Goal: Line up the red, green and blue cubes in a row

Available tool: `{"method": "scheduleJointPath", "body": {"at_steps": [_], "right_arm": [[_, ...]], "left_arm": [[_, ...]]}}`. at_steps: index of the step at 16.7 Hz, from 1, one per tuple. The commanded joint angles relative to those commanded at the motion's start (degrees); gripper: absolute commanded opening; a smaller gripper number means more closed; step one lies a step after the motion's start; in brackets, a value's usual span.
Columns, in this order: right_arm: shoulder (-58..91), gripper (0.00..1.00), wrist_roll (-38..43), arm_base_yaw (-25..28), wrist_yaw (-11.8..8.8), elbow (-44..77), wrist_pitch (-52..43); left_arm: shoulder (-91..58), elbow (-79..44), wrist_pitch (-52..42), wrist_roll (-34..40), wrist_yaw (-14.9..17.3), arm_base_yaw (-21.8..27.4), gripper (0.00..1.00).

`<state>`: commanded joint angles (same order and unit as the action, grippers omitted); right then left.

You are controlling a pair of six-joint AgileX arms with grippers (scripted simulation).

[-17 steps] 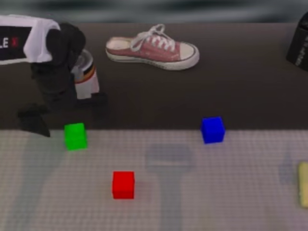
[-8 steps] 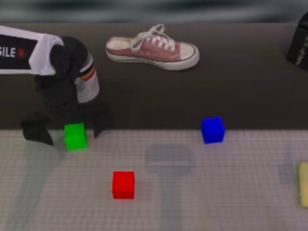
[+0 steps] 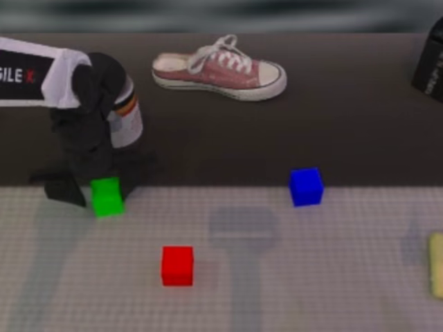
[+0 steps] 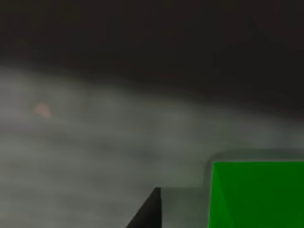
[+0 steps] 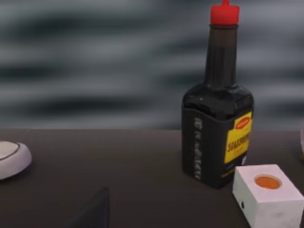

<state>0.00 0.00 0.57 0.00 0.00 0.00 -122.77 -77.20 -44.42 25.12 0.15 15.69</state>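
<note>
The green cube (image 3: 108, 198) sits at the left, where the dark back strip meets the pale grey surface. My left gripper (image 3: 98, 189) is lowered over it, open, with one dark finger (image 3: 66, 190) on each side. In the left wrist view a thin gap shows between one finger (image 4: 148, 211) and the green cube (image 4: 256, 194). The blue cube (image 3: 305, 187) rests right of centre. The red cube (image 3: 177, 265) lies nearer the front, between the other two. My right arm is parked outside the top view.
A pink sneaker (image 3: 218, 69) lies at the back. A white striped jar (image 3: 125, 116) stands just behind my left gripper. A black sauce bottle (image 5: 217, 123) and a white block with an orange mark (image 5: 267, 195) are at the far right. A pale yellow object (image 3: 436, 266) lies at the right edge.
My left gripper came forward and down over the green cube, then its fingers narrowed toward the cube's sides. The cubes have not moved.
</note>
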Motion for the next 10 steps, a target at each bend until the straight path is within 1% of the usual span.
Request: {"method": "scheduleJointPath", "body": {"at_steps": [4,5,10], "right_arm": [[0.0,1.00,0.0,0.0,0.0,0.0,0.0],[0.0,1.00,0.0,0.0,0.0,0.0,0.0],[0.0,1.00,0.0,0.0,0.0,0.0,0.0]], "left_arm": [[0.0,0.0,0.0,0.0,0.0,0.0,0.02],[0.0,0.0,0.0,0.0,0.0,0.0,0.00],[0.0,0.0,0.0,0.0,0.0,0.0,0.00]]}}
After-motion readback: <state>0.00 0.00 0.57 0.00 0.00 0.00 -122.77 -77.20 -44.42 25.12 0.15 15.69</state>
